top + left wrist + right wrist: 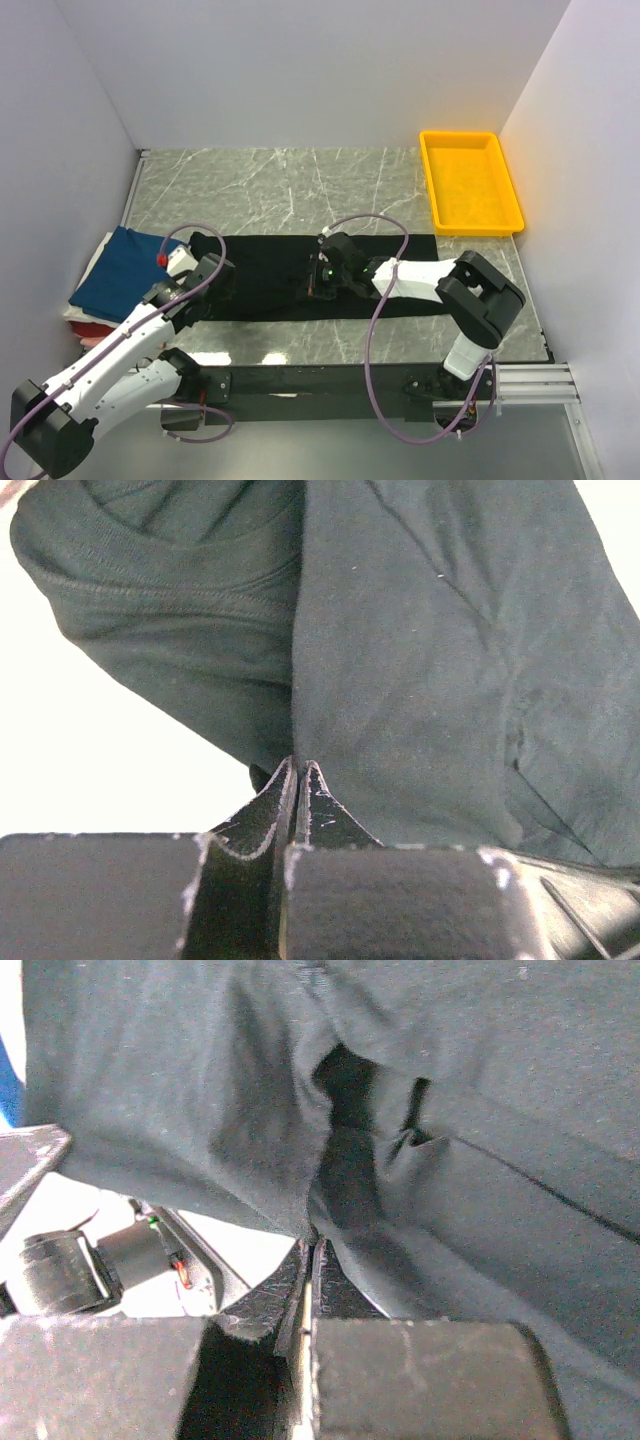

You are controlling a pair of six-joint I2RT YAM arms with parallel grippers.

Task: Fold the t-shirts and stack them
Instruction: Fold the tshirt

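Black t-shirt [270, 280] spans mid-table; open table [300, 185] surface beyond, yellow tray [470, 180] far right. Left gripper [298, 772] and right gripper [310, 1250], jaws pressed together, each pinch its cloth.

black t-shirt [265, 282] stretched lengthwise, navy t-shirt [120, 272] folded

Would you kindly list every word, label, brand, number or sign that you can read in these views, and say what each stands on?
No text can be read in any view.
Black cloth t-shirt: plain fabric, no print or label in sight.
Yellow plastic rectangular tray: no marking.
Folded navy-blue t-shirt: no print showing.
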